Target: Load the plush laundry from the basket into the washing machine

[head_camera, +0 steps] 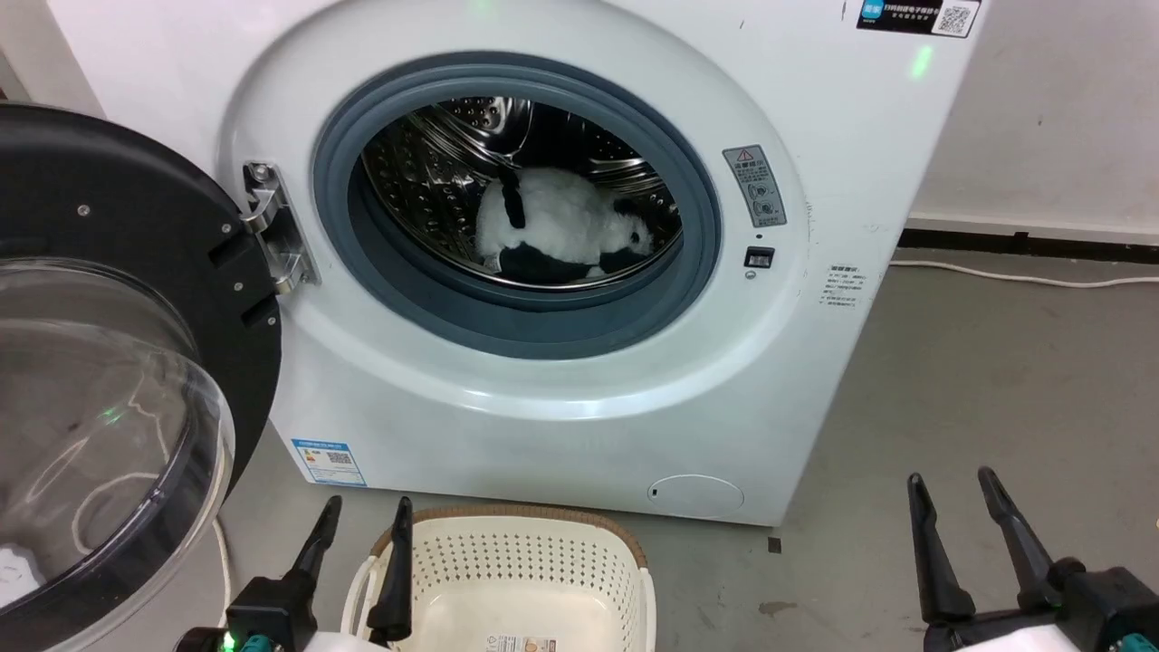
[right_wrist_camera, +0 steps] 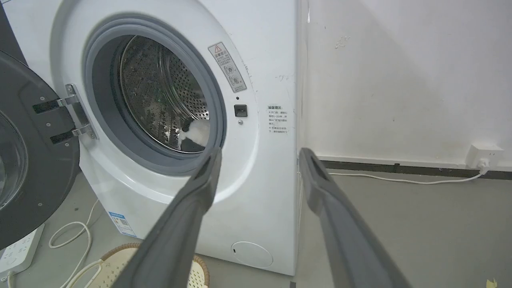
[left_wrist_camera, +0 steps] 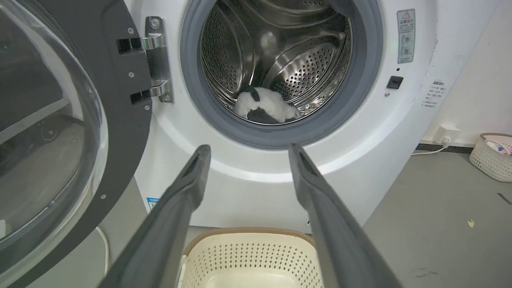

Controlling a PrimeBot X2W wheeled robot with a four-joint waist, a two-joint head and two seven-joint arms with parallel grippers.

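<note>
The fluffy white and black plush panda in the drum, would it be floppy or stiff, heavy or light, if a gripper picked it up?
Probably floppy: the fluffy white and black plush panda lies slumped in the shiny perforated steel drum. Likely light for its size, since it looks stuffed. Its fur should resist slipping.

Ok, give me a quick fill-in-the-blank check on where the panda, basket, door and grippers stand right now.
1. The plush panda lies inside the washing machine's steel ____.
2. The basket in front of the machine looks ____.
3. The machine's door stands ____.
4. The left gripper and the right gripper each hold ____.

Missing words: drum; empty; open; nothing.
</note>
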